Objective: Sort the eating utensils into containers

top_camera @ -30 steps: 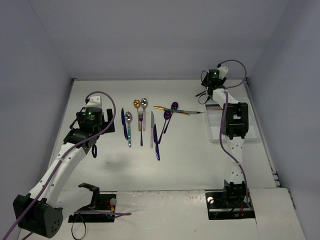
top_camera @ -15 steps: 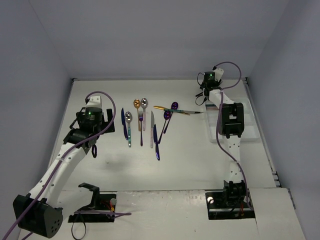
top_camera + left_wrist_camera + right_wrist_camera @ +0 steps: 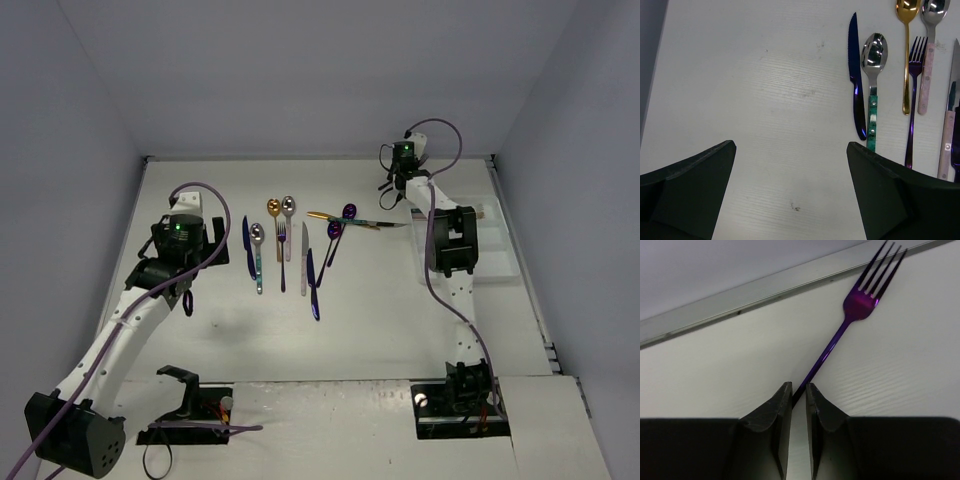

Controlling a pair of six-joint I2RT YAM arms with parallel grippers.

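Note:
Several utensils lie in a row mid-table: a dark blue knife (image 3: 247, 245), a teal-handled silver spoon (image 3: 257, 255), a gold spoon (image 3: 273, 213), a purple fork (image 3: 282, 258) and others. My left gripper (image 3: 188, 300) is open and empty, left of the blue knife (image 3: 856, 80) and the spoon (image 3: 873, 55). My right gripper (image 3: 799, 385) is shut on the handle of a purple fork (image 3: 850, 325), tines pointing away, near the table's back edge (image 3: 392, 188). The white tray (image 3: 505, 250) lies at the right, mostly hidden by the right arm.
Two purple spoons (image 3: 335, 238) and a gold and teal knife (image 3: 355, 221) lie crossed between the row and the right gripper. The back wall's metal strip (image 3: 740, 305) runs just beyond the fork. Walls close in on the left, back and right.
My right gripper has moved left along the back of the table, away from the tray, and has now closed on the purple fork. The left arm has not moved.

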